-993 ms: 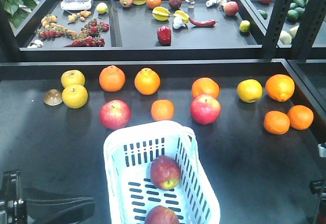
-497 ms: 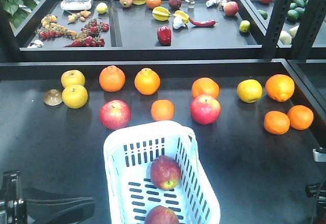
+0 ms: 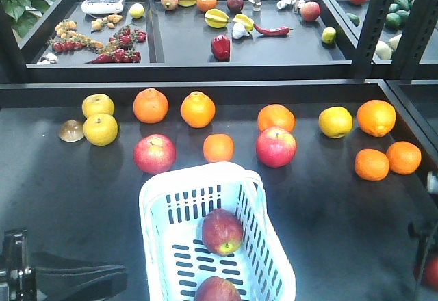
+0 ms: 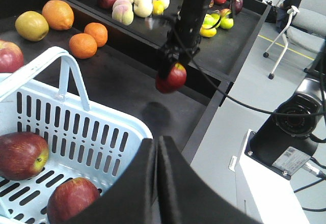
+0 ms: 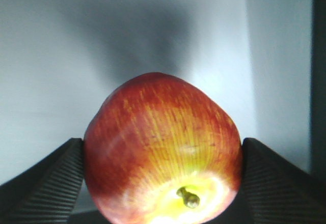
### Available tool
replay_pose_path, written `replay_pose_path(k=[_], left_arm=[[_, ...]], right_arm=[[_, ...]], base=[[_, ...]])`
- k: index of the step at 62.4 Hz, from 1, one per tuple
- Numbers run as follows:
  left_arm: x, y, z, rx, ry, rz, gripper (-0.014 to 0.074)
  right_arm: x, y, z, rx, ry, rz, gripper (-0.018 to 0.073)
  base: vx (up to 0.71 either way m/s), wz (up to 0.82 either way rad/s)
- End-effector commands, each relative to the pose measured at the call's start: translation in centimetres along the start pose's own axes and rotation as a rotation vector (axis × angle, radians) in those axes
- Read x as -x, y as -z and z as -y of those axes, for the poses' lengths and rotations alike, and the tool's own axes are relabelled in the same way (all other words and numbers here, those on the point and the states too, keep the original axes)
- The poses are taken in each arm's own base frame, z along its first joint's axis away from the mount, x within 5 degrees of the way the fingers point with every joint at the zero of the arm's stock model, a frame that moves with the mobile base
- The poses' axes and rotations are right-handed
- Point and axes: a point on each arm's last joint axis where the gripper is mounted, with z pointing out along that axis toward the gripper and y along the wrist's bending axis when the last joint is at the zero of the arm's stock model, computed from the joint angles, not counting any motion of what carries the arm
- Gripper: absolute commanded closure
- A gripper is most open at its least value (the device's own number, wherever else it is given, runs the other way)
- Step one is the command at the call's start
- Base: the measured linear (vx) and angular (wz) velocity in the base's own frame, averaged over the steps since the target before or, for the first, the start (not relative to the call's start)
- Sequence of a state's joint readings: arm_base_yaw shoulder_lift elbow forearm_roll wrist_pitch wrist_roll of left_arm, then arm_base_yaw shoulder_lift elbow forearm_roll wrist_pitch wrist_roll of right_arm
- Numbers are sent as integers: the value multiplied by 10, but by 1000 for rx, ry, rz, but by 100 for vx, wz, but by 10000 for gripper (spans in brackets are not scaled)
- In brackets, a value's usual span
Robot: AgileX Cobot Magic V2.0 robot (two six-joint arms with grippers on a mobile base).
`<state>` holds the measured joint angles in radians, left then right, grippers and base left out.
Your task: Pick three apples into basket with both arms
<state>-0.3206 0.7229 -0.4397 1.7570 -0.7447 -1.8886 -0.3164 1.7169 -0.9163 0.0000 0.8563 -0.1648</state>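
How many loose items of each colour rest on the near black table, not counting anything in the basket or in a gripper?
Orange fruits: 7
Yellow fruits: 3
Red apples: 2
Brown dome-shaped item: 1
Total: 13

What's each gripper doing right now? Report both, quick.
Left gripper: closed, empty, fingers pressed together beside the basket.
Right gripper: closed on an apple, held in the air.
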Motion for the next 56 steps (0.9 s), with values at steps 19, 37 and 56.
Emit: replay_pose_path(k=[19,37,56], left_arm=[[6,2,1,5,-26,7,602],[6,2,1,5,-26,7,602],[6,2,1,5,-26,7,602]], right_arm=[[-41,121,-65,339,250,385,564],[-78,160,-144,623,528,511,564],[-88,143,-220,667,724,535,459]], base=[[0,0],[0,0],[0,0]])
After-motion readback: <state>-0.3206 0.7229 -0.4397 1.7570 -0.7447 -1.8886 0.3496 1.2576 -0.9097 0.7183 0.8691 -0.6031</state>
